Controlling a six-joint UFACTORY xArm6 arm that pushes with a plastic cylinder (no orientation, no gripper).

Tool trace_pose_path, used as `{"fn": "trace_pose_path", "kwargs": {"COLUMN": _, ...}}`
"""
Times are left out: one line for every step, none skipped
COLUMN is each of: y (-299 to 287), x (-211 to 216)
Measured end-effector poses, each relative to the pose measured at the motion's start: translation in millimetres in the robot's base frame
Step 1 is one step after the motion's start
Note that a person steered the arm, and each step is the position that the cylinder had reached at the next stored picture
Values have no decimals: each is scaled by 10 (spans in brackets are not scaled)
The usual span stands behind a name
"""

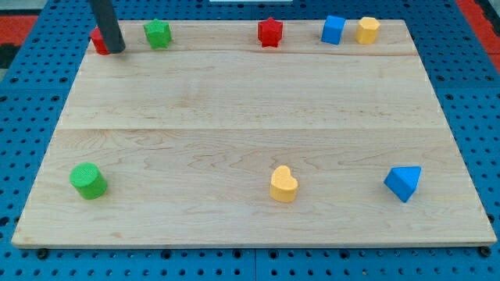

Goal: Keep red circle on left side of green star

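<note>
At the view's top-left corner of the worktop [234, 101], my tip [115, 49] stands on the board, the dark rod rising out of the view's top. The tip touches the red circle [98, 40], which is partly hidden behind the rod; only its left part shows, so its shape cannot be confirmed from this view. The arm carries no gripper, only the rod, so no grasp state applies.

Just to the right of the tip, apart from it, sits the green star [157, 33]. The red circle therefore lies on the left side of the green star, with the tip between the two.

Further along the top edge, near the middle, is a red star [269, 33]. Toward the top right stand a blue cube [333, 30] and, just beside it, a yellow hexagon [368, 30].

Along the view's bottom: a green cylinder [87, 181] at the left, a yellow heart [283, 184] near the middle, and a blue triangle [403, 183] at the right, all well apart from one another and from the tip.
</note>
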State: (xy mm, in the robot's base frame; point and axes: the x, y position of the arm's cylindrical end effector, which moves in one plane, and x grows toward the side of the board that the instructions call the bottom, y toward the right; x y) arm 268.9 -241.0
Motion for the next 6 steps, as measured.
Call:
{"fn": "trace_pose_path", "kwargs": {"y": -8, "x": 376}}
{"fn": "trace_pose_path", "kwargs": {"y": -490, "x": 385}}
{"fn": "trace_pose_path", "kwargs": {"y": -635, "x": 355}}
{"fn": "trace_pose_path", "kwargs": {"y": -631, "x": 117}}
{"fn": "trace_pose_path", "kwargs": {"y": -631, "x": 65}}
{"fn": "trace_pose_path", "kwargs": {"y": -522, "x": 51}}
